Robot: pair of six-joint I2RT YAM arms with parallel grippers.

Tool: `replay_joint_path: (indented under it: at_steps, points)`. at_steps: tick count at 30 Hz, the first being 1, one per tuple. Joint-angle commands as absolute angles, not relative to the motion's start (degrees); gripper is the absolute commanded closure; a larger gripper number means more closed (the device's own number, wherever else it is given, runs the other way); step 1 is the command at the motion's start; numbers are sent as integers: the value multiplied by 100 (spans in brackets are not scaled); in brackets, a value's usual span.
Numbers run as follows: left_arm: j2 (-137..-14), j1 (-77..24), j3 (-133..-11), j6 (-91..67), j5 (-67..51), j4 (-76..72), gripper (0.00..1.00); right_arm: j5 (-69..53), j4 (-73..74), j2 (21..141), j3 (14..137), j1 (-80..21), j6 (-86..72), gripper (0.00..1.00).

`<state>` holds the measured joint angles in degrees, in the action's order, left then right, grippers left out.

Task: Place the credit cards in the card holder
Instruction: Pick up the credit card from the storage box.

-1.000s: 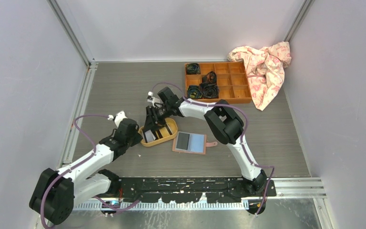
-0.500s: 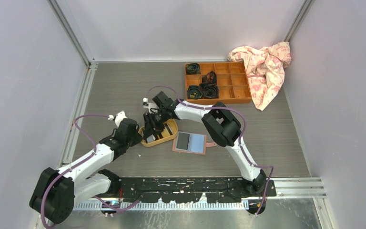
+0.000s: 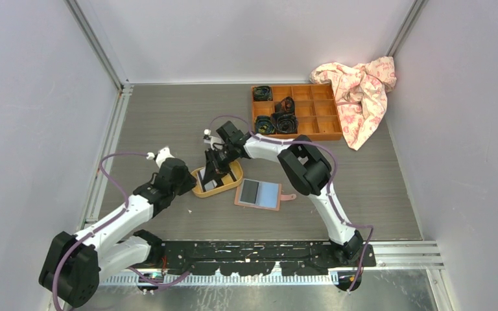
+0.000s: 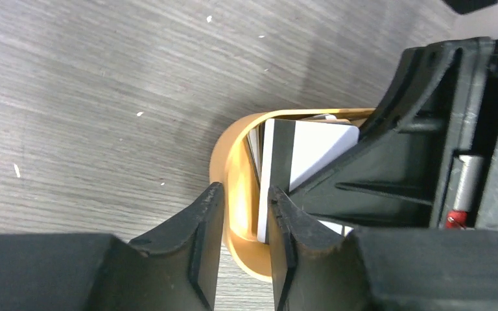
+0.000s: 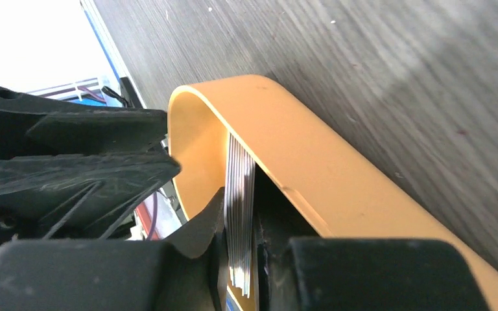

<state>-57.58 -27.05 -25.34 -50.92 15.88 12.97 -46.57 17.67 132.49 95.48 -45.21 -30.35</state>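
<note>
The card holder point(image 3: 259, 193) lies open just beside the yellow tray point(image 5: 298, 155), whose wall the left gripper point(image 4: 245, 214) merely straddles, jaws parted, so the tray could lift or skid with the right gripper point(image 5: 240, 207), clenched on 1 stack of credit cards point(image 4: 318, 149) inside it; their count is hidden.

Soft, even light, faint shadows; right gripper point(image 5: 240, 223) blurs up close, upper-left corner blown-out white.

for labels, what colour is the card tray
Yellow-orange. The oval tray around the credit cards shows best in the right wrist view.
</note>
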Motion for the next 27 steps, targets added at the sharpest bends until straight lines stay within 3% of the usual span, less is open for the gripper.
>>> replay_joint_path:
  at_steps: [1,11,27]
  points:
    - [-5439,-2731,-2843,-5033,1547,1037,65,-5061,1313,13166,9545,-4362,-3226,84]
    - [-4957,-2726,-2790,-4819,1564,1408,63,-5361,1077,13116,9462,-4196,-3386,72]
    - [-4683,-2728,-2786,-4725,1388,1560,62,-5340,1204,12980,9379,-4062,-3309,68]
